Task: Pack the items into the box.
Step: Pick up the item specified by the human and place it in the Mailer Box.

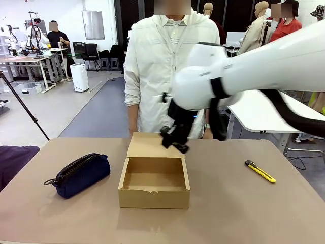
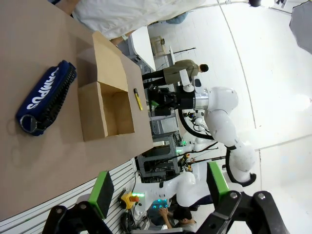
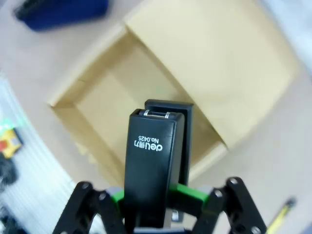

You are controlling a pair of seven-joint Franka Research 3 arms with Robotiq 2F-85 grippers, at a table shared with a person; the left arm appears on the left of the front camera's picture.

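Right claw (image 3: 156,195) clamps stapler (image 3: 148,165) over box (image 3: 92,78), wrist view reveals its label (image 3: 146,142); left claw (image 2: 158,187) apart.

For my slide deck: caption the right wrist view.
Right claw holds the black stapler over the open cardboard box.

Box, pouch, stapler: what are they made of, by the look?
Box: brown cardboard, matte, with raw cut edges and a folded flap.
Pouch: navy fabric, soft sag, zip teeth; ring looks metal.
Stapler: smooth black shell, plastic or painted metal, can't tell which; silvery pin looks metal.
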